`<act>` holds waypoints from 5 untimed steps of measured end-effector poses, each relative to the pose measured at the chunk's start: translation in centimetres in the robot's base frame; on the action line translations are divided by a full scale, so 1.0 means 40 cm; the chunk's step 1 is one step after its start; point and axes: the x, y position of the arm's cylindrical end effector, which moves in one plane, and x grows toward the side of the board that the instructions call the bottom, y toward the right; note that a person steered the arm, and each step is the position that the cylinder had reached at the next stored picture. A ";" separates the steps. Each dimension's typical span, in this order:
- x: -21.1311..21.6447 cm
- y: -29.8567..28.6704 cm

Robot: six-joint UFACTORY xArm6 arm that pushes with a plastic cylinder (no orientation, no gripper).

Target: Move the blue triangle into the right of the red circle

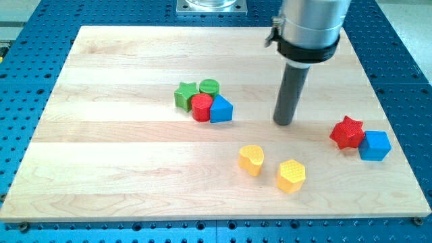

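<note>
Yellow hexagon [291,175] nearest the view's bottom. Blue triangle [221,109] touches red circle [201,107] on its right. My tip [284,123] sits well right of the triangle, apart from it; a bare rod, nothing grasped.

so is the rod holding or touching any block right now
Nothing is held. My tip rests on bare board, apart from every block, to the view's right of the blue triangle.

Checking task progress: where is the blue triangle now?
The blue triangle sits left of the board's centre, touching the red circle on its right side, with my tip farther right.
</note>
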 end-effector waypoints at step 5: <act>0.093 0.379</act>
